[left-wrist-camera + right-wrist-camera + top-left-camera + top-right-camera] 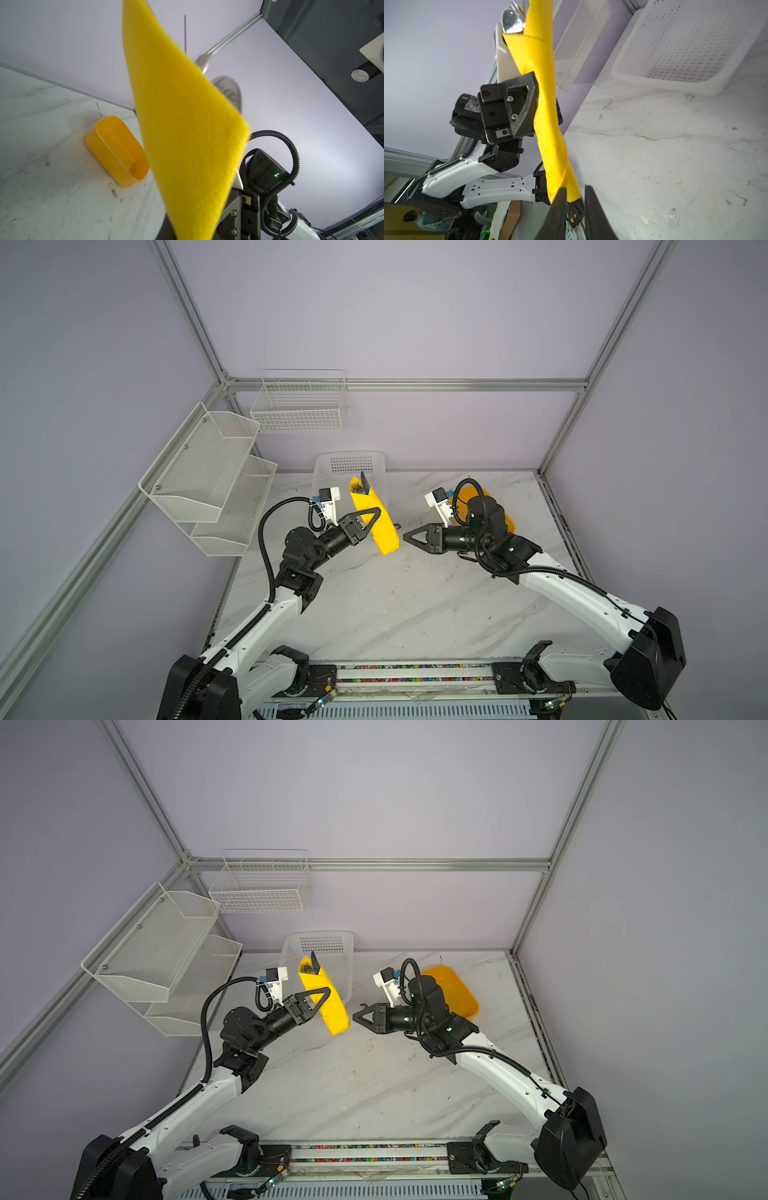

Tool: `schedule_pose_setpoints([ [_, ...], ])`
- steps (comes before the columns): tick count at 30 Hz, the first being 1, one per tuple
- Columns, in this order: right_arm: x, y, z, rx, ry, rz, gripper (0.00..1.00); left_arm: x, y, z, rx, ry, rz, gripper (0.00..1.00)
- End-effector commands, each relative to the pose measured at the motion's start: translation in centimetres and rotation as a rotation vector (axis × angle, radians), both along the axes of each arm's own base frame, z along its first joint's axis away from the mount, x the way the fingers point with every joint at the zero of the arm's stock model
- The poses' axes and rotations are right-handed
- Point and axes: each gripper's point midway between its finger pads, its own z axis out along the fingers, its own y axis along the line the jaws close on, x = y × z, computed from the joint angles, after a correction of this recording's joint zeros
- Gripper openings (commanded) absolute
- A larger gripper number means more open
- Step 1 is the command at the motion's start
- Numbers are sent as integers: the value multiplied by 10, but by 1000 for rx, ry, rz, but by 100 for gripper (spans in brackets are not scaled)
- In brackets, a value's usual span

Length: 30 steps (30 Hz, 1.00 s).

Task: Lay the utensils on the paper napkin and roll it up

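Gripping the rolled paper napkin [384,536] around its middle, the left pincer [374,519] is holding it tilted above the tabletop [395,605]. The right pincer [406,536] is hovering just beside the roll's low end, jaws slightly apart. Shiny utensils [511,20] are poking out its top end, in front of a white basket [353,462].

The paper napkin [381,534] [332,1016] is bright yellow and already wound into a narrow roll. It is somewhat loose, and in the right wrist view [548,124] a diagonal seam spirals along it. It hangs clear of the surface [415,593], tilted with one end high and the other low, and the left end effector [372,519] clamps it about mid-length. The utensils [510,20] are inside. Shiny tips stick out of the upper end (a spoon bowl, plus a dark blade [365,483] [314,963] in both top views) — the rest is wrapped from sight.
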Motion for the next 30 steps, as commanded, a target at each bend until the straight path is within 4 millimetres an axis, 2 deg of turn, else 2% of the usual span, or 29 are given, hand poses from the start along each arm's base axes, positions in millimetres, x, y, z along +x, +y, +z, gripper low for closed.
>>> schedule_pose_setpoints([
  [1,-4,5,32,93,-44,29,23,-9,5,23,-32,-91,6,4],
  [4,-4,11,35,129,-30,61,23,-9,6,24,-35,-95,7,4],
  [9,5,17,27,114,-7,54,21,-10,5,26,-41,-96,2,4],
  [16,11,18,-9,26,49,29,18,-11,6,28,-44,-104,5,4],
  [24,14,9,-39,-70,89,-23,15,-11,6,28,-45,-105,2,4],
  [27,14,7,-32,-64,67,-30,14,-11,6,27,-44,-105,0,4],
  [30,15,3,-12,-37,20,-59,14,-11,5,26,-44,-102,-1,4],
])
